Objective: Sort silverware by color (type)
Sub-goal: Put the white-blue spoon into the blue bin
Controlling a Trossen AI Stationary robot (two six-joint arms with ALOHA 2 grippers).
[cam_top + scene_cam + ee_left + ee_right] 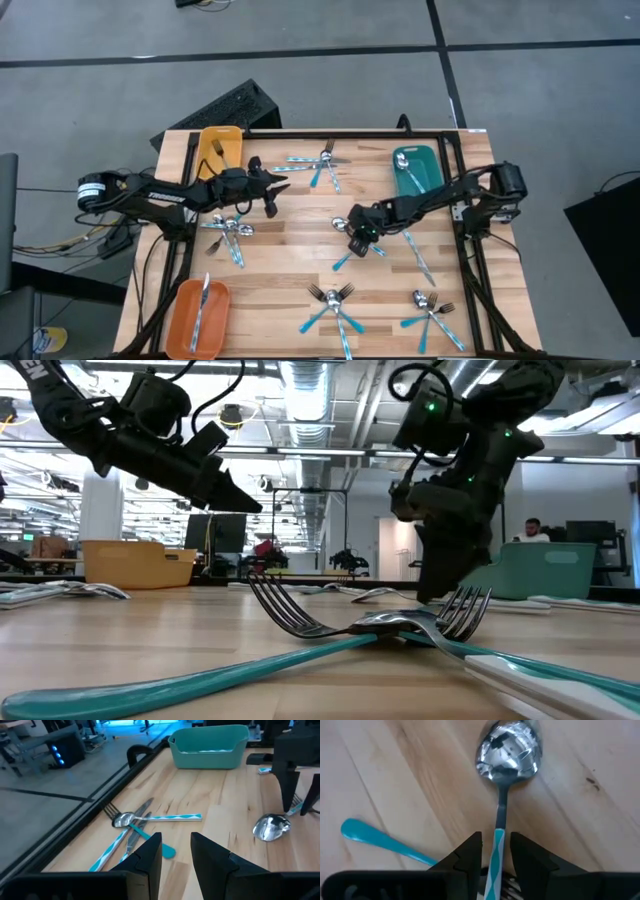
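My right jaws (495, 851) are parted around a spoon's (507, 750) handle at the desk's (290, 250) centre in the high view. My left jaws (175, 851) hang parted, empty, left of centre.

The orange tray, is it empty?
No, the orange tray has one piece of silverware with a light-blue handle lying in it.
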